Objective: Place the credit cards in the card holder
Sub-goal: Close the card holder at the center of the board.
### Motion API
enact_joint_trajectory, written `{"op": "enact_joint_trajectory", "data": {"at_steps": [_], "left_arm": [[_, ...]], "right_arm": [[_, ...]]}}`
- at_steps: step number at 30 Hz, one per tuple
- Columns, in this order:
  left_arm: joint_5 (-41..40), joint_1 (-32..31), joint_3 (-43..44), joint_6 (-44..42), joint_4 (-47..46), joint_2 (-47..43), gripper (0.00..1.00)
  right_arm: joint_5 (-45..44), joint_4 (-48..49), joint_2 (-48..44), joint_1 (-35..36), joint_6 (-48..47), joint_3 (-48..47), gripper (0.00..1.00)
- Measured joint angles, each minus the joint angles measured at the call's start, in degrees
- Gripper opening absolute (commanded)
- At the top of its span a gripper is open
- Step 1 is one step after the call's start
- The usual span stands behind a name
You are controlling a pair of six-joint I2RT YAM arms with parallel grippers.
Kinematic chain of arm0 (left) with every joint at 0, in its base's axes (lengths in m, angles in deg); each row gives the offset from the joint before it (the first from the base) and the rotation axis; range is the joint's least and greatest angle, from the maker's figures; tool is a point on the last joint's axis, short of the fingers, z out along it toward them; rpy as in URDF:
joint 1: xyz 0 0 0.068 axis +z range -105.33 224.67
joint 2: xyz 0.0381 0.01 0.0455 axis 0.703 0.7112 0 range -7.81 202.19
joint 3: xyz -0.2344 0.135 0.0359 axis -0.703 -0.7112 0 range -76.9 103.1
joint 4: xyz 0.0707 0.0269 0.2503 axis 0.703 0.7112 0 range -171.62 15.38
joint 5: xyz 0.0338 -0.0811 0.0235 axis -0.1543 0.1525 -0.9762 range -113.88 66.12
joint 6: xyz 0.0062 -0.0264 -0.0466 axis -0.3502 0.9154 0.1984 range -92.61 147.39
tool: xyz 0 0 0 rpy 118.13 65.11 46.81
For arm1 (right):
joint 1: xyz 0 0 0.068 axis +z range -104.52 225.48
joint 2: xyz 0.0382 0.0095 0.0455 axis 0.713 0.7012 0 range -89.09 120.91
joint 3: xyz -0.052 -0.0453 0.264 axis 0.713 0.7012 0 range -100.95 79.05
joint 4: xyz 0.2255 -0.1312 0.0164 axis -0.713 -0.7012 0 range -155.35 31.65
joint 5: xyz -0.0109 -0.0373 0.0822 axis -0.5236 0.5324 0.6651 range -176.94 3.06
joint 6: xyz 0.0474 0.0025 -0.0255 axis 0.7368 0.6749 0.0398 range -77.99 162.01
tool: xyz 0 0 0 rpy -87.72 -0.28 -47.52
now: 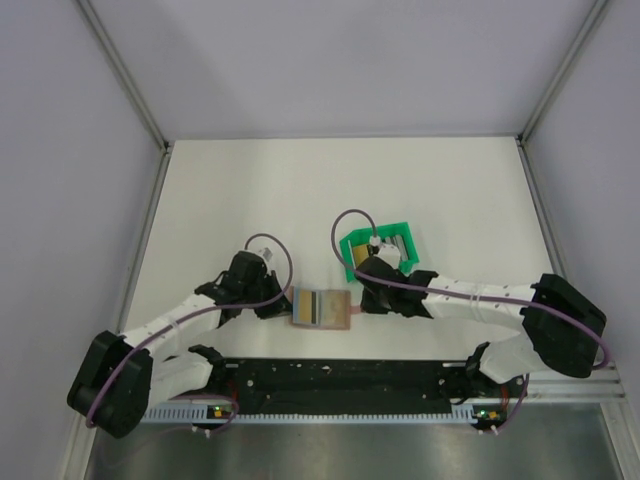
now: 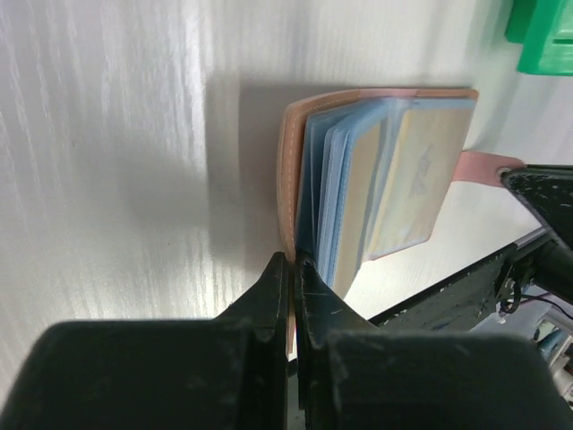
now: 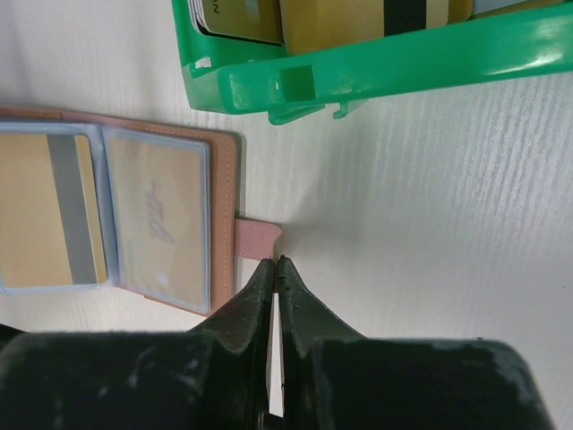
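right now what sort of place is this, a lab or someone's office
Most likely a robotics lab test cell, not an office: a white table walled by plain grey panels on metal framing, two robot arms bolted at its near edge, and a card holder and green tray laid out.

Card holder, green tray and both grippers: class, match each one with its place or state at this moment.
Column one:
1. card holder
2. green tray
3. left gripper
4. right gripper

Column two:
A. shut, tips at the pink strap
B. lies open on the table
C. holds loose credit cards
D. shut on the holder's cover edge

Pairs: 1-B, 2-C, 3-D, 4-A
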Motion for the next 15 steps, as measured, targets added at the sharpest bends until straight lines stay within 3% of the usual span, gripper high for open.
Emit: {"op": "enact_joint_trajectory", "data": {"at_steps": [8, 15], "left_arm": [[-2.38, 0.00, 10.16, -6.10, 10.95, 0.00, 0.00], [-2.51, 0.00, 12.35, -8.79, 15.67, 0.00, 0.00]], "right_arm": [[4.33, 5.86, -0.13, -0.02, 0.04, 1.81, 0.00], [6.64, 10.27, -0.15, 0.28, 0.63, 2.75, 0.00]]}}
